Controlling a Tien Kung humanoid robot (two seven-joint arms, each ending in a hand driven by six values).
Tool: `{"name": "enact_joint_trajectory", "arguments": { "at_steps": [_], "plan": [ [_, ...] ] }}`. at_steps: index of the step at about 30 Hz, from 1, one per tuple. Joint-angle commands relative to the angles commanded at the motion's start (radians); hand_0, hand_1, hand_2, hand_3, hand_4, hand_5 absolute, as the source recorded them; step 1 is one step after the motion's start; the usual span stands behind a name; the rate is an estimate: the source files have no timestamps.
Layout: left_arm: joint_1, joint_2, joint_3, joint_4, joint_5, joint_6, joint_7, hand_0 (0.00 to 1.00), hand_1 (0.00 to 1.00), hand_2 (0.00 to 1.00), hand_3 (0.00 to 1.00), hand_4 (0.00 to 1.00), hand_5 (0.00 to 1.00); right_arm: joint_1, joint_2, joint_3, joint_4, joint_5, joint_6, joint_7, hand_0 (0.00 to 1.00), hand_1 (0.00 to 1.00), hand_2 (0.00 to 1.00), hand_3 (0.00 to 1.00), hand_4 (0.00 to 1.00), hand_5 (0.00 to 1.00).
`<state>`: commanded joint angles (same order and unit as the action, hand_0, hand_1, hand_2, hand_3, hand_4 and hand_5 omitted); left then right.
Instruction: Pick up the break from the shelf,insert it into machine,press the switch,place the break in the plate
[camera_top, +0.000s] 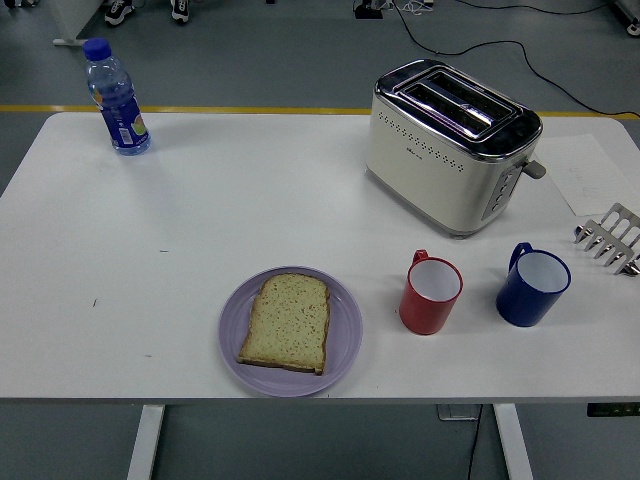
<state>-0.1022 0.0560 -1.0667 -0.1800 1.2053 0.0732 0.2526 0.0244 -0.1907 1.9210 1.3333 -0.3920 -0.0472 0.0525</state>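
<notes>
A slice of bread (287, 322) lies flat on a round purple plate (345, 345) near the table's front edge. The cream and chrome toaster (450, 145) stands at the back right, its two top slots showing nothing inside and its lever (535, 168) on the right end. A metal toast rack (612, 238) sits at the right edge, partly cut off, with no slice showing in it. Neither robot hand appears in the head view.
A red mug (431, 293) and a blue mug (533, 286) stand in front of the toaster. A blue water bottle (116, 98) is upright at the back left. A white sheet of paper (590, 172) lies right of the toaster.
</notes>
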Motion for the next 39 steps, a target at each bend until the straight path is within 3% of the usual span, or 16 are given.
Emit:
{"name": "enact_joint_trajectory", "arguments": {
  "at_steps": [9,11,39],
  "plan": [
    [-0.004,0.001,0.012,0.000,-0.010,-0.001,-0.003,0.684,0.690,0.675,0.560,0.278,0.827,0.006,0.016,0.006,0.001,-0.011,0.016,-0.043,0.744,0.716,0.735,0.683,0.484,0.305],
    [-0.004,0.000,0.011,0.000,-0.007,-0.001,-0.002,0.684,0.689,0.675,0.560,0.278,0.828,0.005,0.018,0.005,0.001,-0.009,0.014,-0.043,0.749,0.717,0.739,0.690,0.499,0.347],
    [0.005,-0.004,0.026,0.000,0.046,-0.028,-0.001,0.684,0.691,0.675,0.561,0.278,0.828,-0.017,0.017,-0.018,0.003,0.053,-0.010,-0.023,0.737,0.706,0.731,0.679,0.514,0.417]
  ]
}}
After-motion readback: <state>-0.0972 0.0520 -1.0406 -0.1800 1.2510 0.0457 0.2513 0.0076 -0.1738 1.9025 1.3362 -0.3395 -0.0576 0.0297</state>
